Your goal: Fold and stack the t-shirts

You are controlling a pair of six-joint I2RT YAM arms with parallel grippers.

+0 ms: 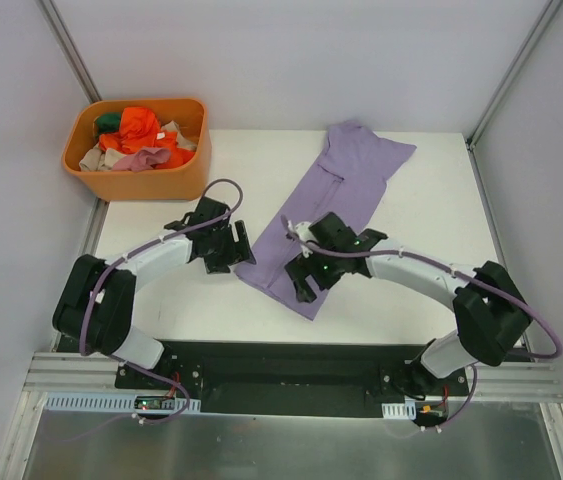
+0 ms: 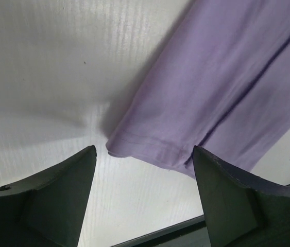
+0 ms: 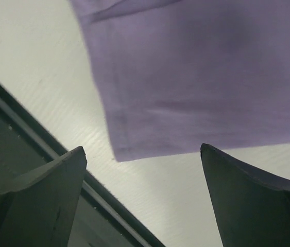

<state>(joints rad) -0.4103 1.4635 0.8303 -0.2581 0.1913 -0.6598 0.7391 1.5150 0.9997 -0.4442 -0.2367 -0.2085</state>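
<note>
Wide-open and empty, left gripper [image 2: 145, 149] and right gripper [image 3: 142, 146] hover at the purple t-shirt's [image 1: 356, 175] lower-centre hem, so folding probably starts by pinching both corners.

One camera, high at the near side, looks down over the whole white counter [image 1: 441, 200]. Both wrist cameras look down close, sharing the hem of the lilac cloth t-shirt [image 1: 351, 180].

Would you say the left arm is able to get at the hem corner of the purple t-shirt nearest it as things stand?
Probably yes. The left gripper is open right at that hem corner of the purple t-shirt, with nothing lying between; the right gripper sits over the other corner, apart.
</note>
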